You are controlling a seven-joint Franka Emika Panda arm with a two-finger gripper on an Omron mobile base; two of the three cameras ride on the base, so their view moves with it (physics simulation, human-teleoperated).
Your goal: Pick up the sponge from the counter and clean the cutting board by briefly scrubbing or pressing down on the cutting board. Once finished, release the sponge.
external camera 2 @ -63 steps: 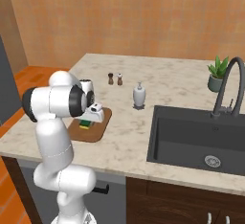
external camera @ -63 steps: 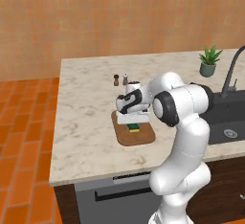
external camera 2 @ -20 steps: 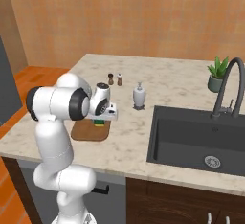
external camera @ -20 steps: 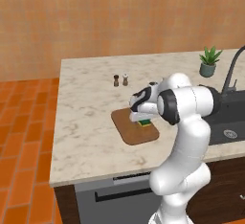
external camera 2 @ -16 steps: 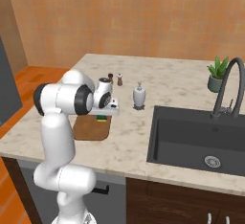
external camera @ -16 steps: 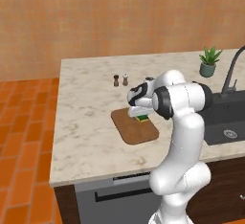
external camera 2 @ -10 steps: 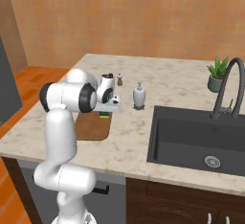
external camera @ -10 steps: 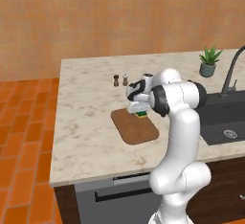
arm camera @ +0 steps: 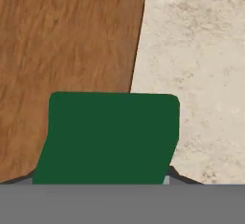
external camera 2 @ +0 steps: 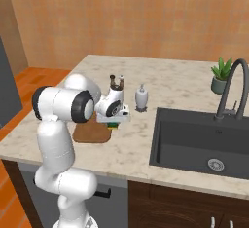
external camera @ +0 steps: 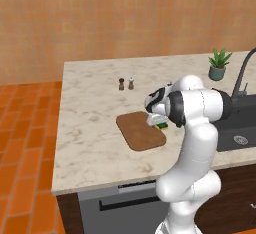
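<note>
the tool [external camera: 159,122] has slid the sponge [external camera: 161,126] from the middle of the cutting board [external camera: 141,131] over to the board's sink-side edge within the last few seconds, which reads as a scrubbing stroke carried to the end of the wood. in the hand view the dark green top of the sponge [arm camera: 107,139] straddles the board's edge, part over the brown grain [arm camera: 67,41] and part over the marbled desk [arm camera: 196,65]. nothing shows the jaws easing apart, so the release does not seem to be starting, and the sponge sits right between the tips and seems to be still held. in both base views a sliver of green and yellow [external camera 2: 113,123] peeks out below the hand. whether the sponge rests flat on the board is hard to make out.
</note>
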